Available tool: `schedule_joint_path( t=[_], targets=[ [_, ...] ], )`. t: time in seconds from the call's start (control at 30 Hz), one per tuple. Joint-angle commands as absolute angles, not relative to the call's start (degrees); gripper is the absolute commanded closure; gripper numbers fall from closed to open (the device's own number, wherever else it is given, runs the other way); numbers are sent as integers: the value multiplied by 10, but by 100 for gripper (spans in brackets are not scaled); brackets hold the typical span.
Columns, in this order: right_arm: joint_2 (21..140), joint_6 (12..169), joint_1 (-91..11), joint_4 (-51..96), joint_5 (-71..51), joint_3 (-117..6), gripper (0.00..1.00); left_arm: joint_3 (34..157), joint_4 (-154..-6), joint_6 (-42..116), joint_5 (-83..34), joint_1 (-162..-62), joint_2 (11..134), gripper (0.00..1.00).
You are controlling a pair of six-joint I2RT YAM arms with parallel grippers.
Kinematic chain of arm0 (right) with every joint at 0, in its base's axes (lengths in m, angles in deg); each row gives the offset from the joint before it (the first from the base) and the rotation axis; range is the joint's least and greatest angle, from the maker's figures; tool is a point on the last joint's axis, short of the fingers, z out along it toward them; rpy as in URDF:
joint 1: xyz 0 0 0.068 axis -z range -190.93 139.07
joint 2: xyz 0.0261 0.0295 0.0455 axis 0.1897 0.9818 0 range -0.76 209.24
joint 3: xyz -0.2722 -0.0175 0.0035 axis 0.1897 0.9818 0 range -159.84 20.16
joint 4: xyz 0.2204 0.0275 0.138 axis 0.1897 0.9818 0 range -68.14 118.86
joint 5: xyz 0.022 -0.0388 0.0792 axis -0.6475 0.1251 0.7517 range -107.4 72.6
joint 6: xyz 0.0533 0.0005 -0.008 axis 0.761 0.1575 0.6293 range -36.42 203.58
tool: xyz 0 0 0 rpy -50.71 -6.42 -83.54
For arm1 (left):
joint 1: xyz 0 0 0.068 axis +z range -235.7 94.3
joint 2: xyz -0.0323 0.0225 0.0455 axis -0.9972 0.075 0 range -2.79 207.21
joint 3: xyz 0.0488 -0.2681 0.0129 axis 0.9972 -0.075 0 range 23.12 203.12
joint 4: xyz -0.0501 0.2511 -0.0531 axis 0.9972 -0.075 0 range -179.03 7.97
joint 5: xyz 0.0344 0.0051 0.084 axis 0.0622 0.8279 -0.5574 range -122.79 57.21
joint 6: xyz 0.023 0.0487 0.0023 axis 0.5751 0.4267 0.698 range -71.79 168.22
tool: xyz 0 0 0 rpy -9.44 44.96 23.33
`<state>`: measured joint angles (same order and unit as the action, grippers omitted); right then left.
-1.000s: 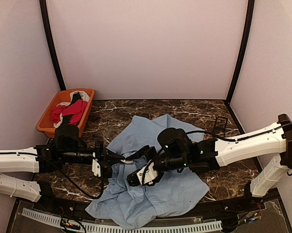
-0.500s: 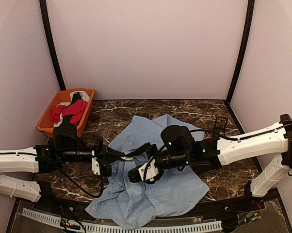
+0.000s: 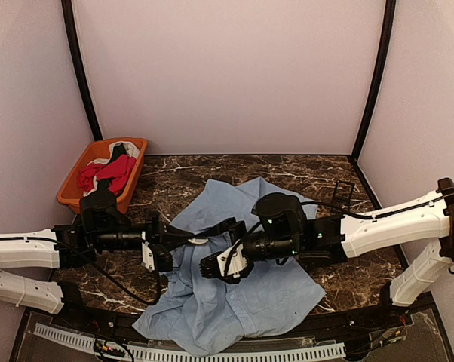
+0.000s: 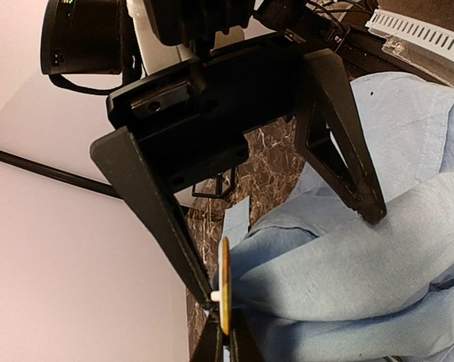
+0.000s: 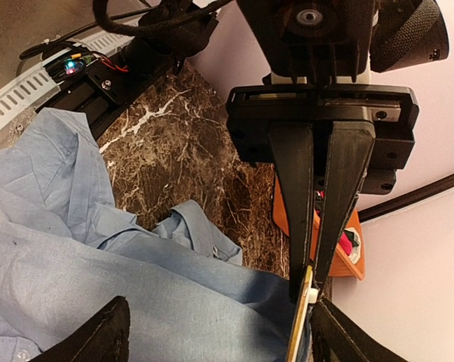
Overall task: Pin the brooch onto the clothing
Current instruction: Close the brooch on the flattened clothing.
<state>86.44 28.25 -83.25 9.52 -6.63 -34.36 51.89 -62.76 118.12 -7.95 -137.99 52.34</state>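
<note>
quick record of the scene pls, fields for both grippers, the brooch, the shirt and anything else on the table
left gripper: shut on the brooch
right gripper: open, jaws either side of the brooch, holding nothing
brooch: round, gold-coloured, on edge against a raised shirt fold; whether pinned cannot be told
shirt: light blue, crumpled on the marble table
basket: orange, far left, with red, black and white garments

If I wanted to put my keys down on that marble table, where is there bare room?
The table shows bare marble along the back wall, between the orange basket and the blue shirt, and in the far right corner around the small black rack. The middle is crowded: left gripper and right gripper meet over the shirt.
</note>
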Motion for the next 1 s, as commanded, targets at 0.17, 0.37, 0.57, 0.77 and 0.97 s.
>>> schedule_joint_path(
  t=[0.17,0.37,0.57,0.77,0.97],
  targets=[
    [851,306,-830,42,-68,-326,20,540,-558,1184,-51,-1389,509,99],
    [845,310,-827,33,-81,-323,19,540,-558,1184,-52,-1390,510,99],
    [824,311,-825,10,-99,-307,20,540,-559,1185,-53,-1390,511,99],
    [798,303,-826,17,-76,-291,22,540,-559,1185,-53,-1390,512,99],
    [827,292,-825,53,-77,-333,25,542,-565,1186,-47,-1390,516,99]
  ],
)
